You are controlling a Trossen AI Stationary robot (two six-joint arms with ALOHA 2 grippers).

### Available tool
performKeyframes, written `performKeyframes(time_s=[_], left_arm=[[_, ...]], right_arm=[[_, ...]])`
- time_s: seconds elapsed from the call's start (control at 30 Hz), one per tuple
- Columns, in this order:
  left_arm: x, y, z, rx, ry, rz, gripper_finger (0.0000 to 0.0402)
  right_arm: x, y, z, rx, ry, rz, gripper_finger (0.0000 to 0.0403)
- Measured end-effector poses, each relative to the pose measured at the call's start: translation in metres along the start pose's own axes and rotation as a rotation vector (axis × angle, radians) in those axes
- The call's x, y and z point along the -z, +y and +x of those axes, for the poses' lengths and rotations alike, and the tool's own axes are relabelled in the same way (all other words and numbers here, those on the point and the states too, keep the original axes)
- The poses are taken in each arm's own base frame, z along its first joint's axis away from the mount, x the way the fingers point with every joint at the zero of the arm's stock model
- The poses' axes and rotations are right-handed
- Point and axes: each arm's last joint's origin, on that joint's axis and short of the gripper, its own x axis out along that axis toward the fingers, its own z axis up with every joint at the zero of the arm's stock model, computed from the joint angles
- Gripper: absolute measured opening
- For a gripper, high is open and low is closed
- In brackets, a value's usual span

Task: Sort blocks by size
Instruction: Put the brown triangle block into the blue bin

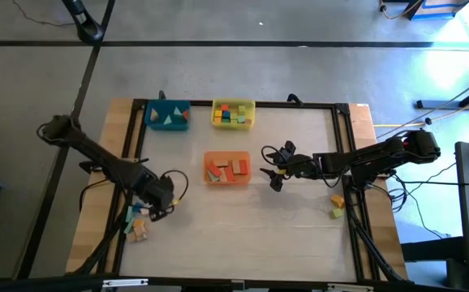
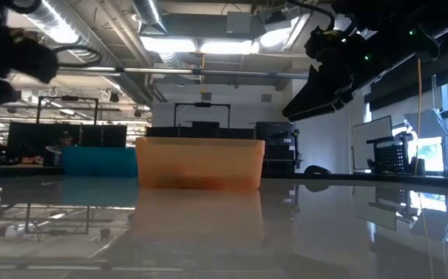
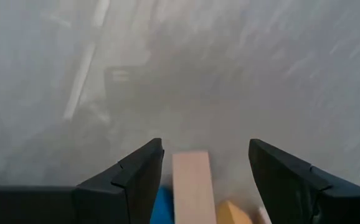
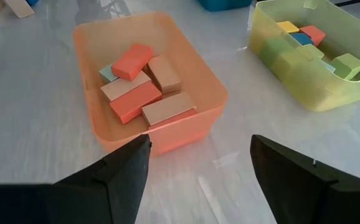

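My left gripper (image 1: 157, 209) (image 3: 205, 149) hangs open, pointing down, at the table's near left beside a small heap of blocks (image 1: 137, 225). In the left wrist view its fingers stand on either side of a natural wood block (image 3: 192, 186) without touching it. A blue block (image 3: 161, 206) and a yellow block (image 3: 233, 213) lie beside that one. My right gripper (image 1: 273, 169) (image 4: 198, 146) is open and holds nothing. It hovers just right of the orange tray (image 4: 93, 118), which holds red and natural wood blocks (image 4: 144, 93).
A blue tray (image 1: 168, 115) with triangular blocks and a yellow tray (image 1: 233, 113) with small coloured blocks stand at the far edge. A few blocks (image 1: 337, 204) lie at the near right by the frame rail. A dark frame borders the table.
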Motion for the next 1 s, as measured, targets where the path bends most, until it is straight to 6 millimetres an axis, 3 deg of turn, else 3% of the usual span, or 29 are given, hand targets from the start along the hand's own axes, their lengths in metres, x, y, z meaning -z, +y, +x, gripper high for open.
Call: performKeyframes(time_s=[0.3, 0.87, 1.0], left_arm=[[0.015, -0.005, 0.021, -0.051, 0.138, 0.021, 0.0225], [0.03, 0.009, 0.05, -0.035, 0.253, -0.024, 0.0225], [0.031, 0.01, 0.051, -0.036, 0.262, -0.021, 0.0203]], right_arm=[[0.0, 0.0, 0.0, 0.0, 0.0, 0.0, 0.0276], [0.0, 0.0, 0.0, 0.0, 0.001, 0.0, 0.0276], [0.0, 0.0, 0.0, -0.001, 0.001, 0.0, 0.0276]])
